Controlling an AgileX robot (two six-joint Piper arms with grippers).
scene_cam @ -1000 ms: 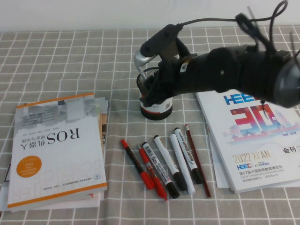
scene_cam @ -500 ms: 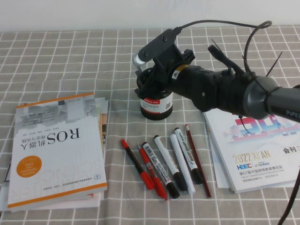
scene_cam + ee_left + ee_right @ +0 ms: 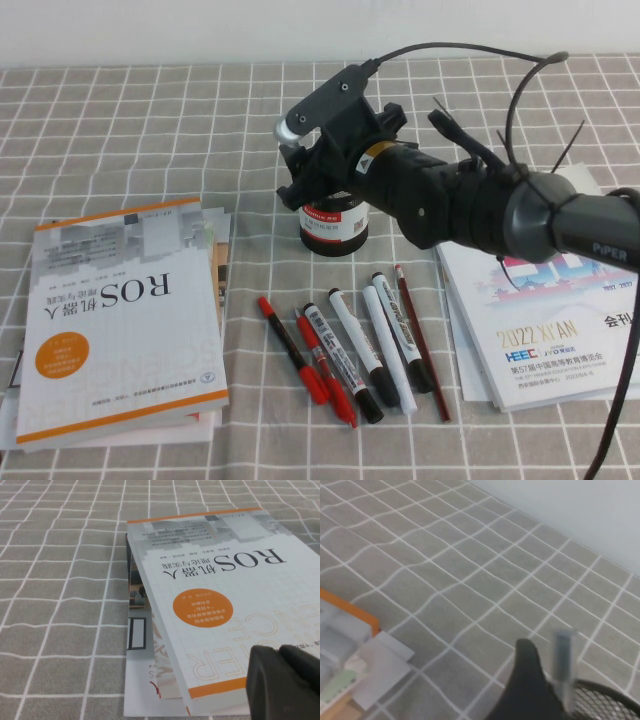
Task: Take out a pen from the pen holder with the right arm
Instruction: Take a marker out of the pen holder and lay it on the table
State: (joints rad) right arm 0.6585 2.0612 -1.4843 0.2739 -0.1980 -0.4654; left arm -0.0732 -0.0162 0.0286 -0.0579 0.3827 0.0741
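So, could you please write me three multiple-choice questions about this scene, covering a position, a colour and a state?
1. The right gripper is above: A) the magazines B) the pen holder C) the loose pens.
2. The round badge on the ROS book is: A) orange B) blue C) green.
3. The pen holder is: A) tipped over B) upside down C) upright.
Answers: 1 B, it hangs over the pen holder's mouth, while the left gripper sits by the ROS book's edge; 2 A, plainly orange; 3 C, its base rests flat on the cloth.
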